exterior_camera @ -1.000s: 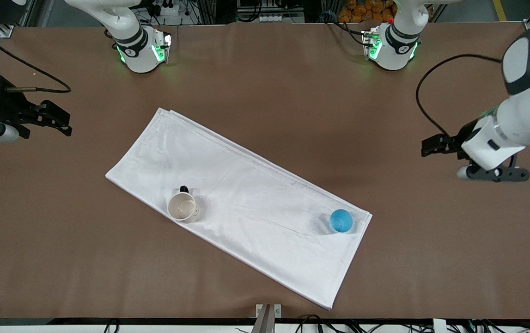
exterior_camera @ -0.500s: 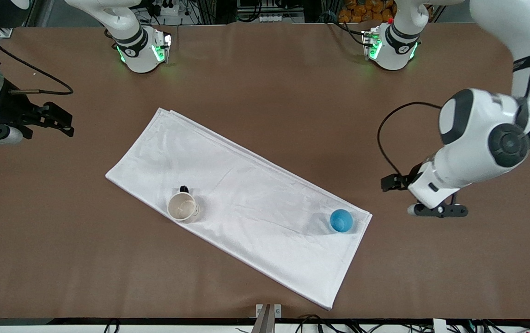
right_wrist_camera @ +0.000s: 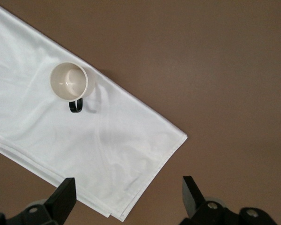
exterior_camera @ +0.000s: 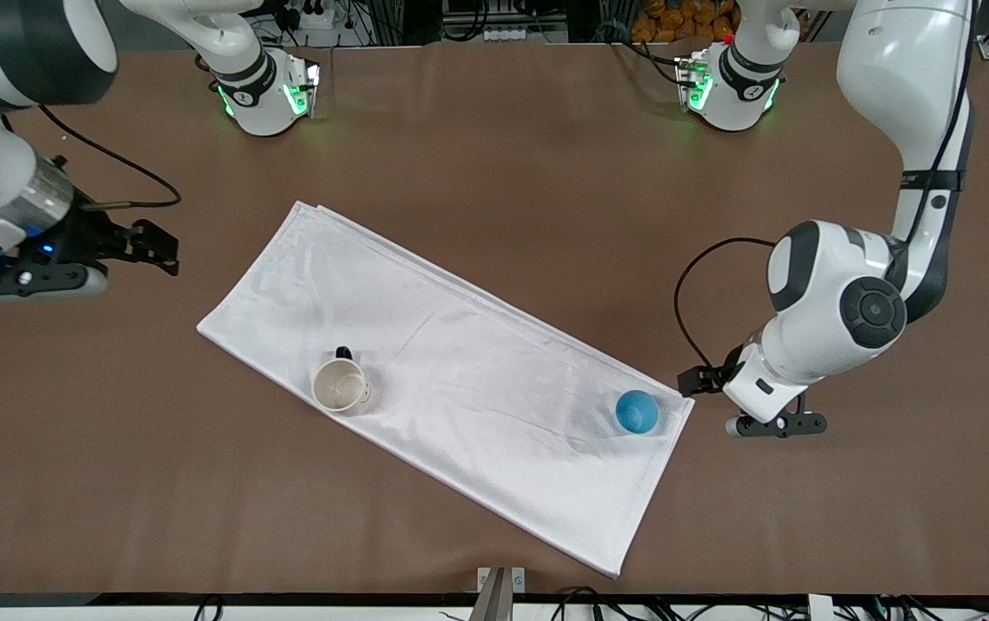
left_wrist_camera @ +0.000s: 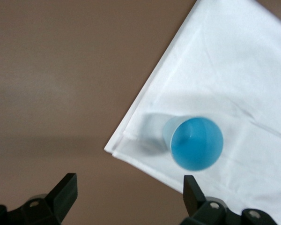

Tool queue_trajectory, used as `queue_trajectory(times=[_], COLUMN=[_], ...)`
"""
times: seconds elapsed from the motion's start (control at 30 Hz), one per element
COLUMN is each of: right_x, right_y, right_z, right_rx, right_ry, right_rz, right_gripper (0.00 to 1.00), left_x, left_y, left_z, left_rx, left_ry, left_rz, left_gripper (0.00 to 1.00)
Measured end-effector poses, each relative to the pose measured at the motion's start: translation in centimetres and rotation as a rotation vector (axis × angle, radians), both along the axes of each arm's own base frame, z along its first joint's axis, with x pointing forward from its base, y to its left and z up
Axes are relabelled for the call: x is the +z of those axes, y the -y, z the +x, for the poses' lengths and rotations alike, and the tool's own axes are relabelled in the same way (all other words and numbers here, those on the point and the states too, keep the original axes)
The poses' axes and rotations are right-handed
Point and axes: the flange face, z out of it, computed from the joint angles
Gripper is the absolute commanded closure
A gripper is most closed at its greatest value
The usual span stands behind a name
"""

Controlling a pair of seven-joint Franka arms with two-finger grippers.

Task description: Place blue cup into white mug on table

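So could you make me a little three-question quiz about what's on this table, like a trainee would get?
1. True or false: the blue cup already sits inside the white mug.
2. What do both stand on? A) bare table B) white cloth C) a tray
3. Fill in: the left tool, fingers apart, hangs over the cloth's corner beside the ____ cup, while the right tool is open over the table's other end.

Key: 1 false; 2 B; 3 blue.

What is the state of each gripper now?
Left gripper: open, empty, over the table beside the blue cup.
Right gripper: open, empty.
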Motion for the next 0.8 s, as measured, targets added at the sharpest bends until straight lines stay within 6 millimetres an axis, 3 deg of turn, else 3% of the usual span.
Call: queue_trajectory(times=[0.4,0.6,0.8], right_x=[-10.9,-16.4,-19.9], right_y=[-5.4,-6.4,-8.1], right_z=[2.2,1.5,0.7], right_rx=[0.083,0.094,0.054], right_ry=[-0.001,0.027,0.029], right_rz=[0.011,0.019,0.023], right_gripper=[0.0,0.0,0.0], left_x=[-5.4,-6.8,-7.8], left_y=[3.8,4.2,4.3], left_z=[0.7,0.6,0.5], left_rx=[0.087,0.089,0.087], left_ry=[0.084,0.076,0.063], left_rz=[-0.048,-0.047,-0.044], left_gripper=[0.0,0.0,0.0])
